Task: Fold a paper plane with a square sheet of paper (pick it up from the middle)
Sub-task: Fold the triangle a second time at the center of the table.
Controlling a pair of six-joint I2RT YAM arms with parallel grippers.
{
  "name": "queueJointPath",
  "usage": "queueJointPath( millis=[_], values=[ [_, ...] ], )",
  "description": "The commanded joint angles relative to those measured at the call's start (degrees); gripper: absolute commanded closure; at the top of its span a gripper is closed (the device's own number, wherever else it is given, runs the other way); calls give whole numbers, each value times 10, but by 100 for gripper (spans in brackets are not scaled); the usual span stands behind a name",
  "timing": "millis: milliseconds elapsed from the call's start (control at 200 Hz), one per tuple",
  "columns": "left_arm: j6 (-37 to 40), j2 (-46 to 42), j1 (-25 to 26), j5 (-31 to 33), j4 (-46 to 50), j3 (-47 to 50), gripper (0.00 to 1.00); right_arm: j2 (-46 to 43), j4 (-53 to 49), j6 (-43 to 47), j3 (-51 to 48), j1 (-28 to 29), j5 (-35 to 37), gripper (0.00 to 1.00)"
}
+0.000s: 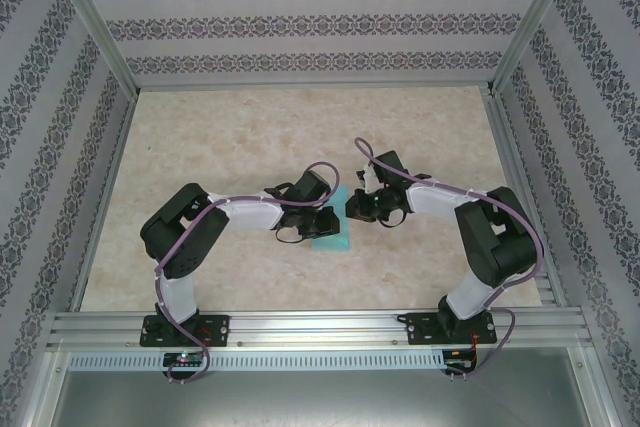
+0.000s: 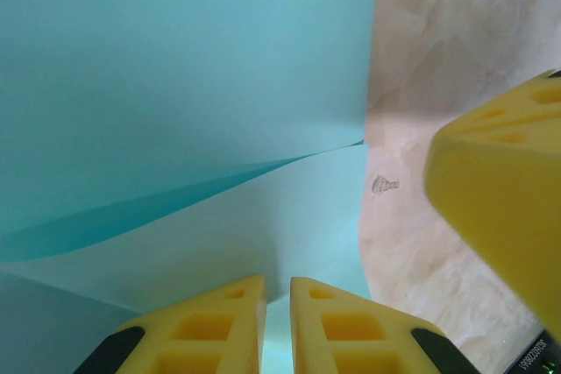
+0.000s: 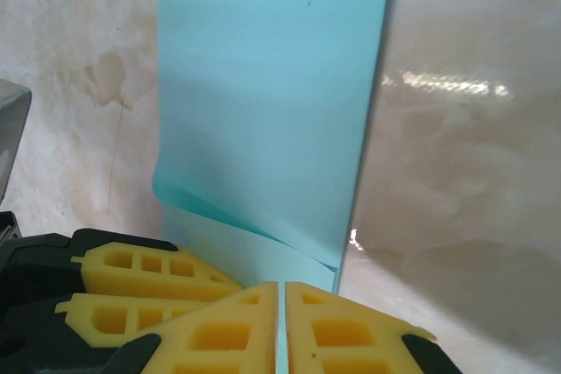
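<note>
Cropped label (image 2: pixel 536 358) w/ tiny digits, btm-right corner of left wrist view; not reliably legible.

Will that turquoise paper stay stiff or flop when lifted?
Probably floppy: the square sheet of paper curls over itself softly. Likely light and thin, so it may sag beyond the left end effector and right end effector pinching it.

The turquoise square sheet of paper (image 1: pixel 335 239) lies mid-table (image 1: pixel 250 127), folded over on itself. Its unmarked upper layer bows loosely above the paler lower layer, uncreased.
</note>
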State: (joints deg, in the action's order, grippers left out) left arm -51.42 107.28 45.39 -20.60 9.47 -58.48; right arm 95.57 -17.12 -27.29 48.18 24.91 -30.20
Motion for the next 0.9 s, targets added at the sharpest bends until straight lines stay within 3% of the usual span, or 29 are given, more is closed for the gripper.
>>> queueJointPath(
  millis=[0, 175, 475, 619, 894],
  values=[
    [2, 16, -7, 12, 31, -9, 83, 24, 4, 5, 20, 10, -14, 89],
    [0, 17, -7, 11, 30, -9, 83, 47, -2, 8, 29, 14, -11, 90],
    [9, -26, -18, -12, -18, -1, 83, 89, -55, 34, 35, 12, 59, 92],
    [15, -59, -33, 18, -15, 6, 83, 100, -65, 42, 37, 12, 77, 92],
    [4, -19, -34, 9, -16, -6, 83, 110, -60, 42, 38, 14, 80, 93]
  ],
)
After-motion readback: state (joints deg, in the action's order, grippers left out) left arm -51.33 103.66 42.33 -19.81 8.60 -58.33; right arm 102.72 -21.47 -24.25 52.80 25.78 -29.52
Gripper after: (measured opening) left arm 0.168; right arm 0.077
